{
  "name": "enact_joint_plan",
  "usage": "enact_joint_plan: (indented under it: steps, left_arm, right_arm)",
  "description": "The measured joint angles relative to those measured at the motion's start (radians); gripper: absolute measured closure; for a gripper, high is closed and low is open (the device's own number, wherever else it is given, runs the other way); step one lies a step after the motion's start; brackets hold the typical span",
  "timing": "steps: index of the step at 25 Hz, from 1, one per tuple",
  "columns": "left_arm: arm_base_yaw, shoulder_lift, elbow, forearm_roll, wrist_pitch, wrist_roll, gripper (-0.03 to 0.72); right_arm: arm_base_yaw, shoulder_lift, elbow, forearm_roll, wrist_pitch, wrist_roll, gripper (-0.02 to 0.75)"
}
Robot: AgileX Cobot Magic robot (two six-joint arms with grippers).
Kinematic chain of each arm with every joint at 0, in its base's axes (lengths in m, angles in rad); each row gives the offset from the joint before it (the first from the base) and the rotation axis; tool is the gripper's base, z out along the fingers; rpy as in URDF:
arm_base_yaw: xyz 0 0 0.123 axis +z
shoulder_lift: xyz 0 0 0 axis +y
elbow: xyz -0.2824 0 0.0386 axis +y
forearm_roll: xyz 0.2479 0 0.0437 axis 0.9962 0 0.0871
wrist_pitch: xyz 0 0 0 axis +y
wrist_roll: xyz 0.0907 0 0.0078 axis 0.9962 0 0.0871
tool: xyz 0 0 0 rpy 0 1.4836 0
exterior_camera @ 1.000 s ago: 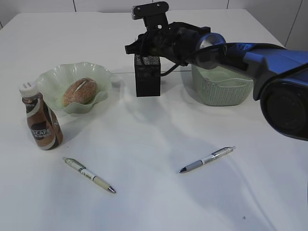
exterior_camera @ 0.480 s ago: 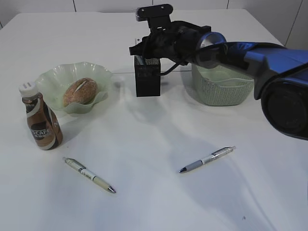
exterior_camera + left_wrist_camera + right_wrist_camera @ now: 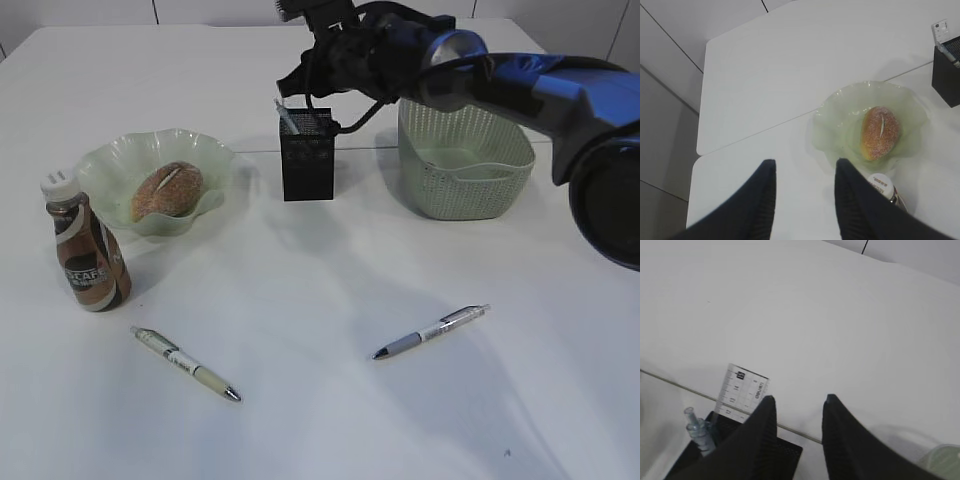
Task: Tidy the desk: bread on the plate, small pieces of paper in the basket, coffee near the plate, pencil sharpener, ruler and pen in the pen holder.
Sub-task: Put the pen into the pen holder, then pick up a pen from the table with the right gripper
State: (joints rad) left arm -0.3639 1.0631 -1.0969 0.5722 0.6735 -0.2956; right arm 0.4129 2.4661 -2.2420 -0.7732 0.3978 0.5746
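The right gripper (image 3: 796,432) hangs above the black pen holder (image 3: 306,155), fingers spread with nothing between them. The left gripper (image 3: 802,197) is likewise spread and empty. A ruler (image 3: 742,392) and clear pen (image 3: 699,432) stand near-upright in the holder. Two pens lie flat on the table (image 3: 320,90): the grey pen (image 3: 430,331) points its tip lower-left, the cream pen (image 3: 185,364) lower-right.
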Motion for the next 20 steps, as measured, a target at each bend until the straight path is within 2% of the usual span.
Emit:
enact_joint_plan:
  steps: [6, 8, 9, 11, 20]
  left_arm:
    - [0.0, 0.0, 0.0, 0.0, -0.001, 0.0, 0.413]
    - [0.0, 0.0, 0.0, -0.004, -0.001, 0.0, 0.413]
    - [0.0, 0.0, 0.0, -0.013, -0.001, 0.0, 0.413]
    - [0.0, 0.0, 0.0, -0.022, -0.001, 0.0, 0.413]
    - [0.0, 0.0, 0.0, -0.071, 0.018, 0.0, 0.413]
  right_arm:
    - [0.002, -0.052, 0.0, 0.062, 0.109, -0.208, 0.472]
    - [0.002, -0.052, 0.0, 0.062, 0.109, -0.208, 0.473]
    - [0.002, -0.086, 0.0, 0.159, 0.201, -0.361, 0.473]
    - [0.002, -0.109, 0.0, 0.213, 0.273, -0.425, 0.477]
    - [0.002, -0.225, 0.0, 0.311, 0.581, -0.454, 0.512]
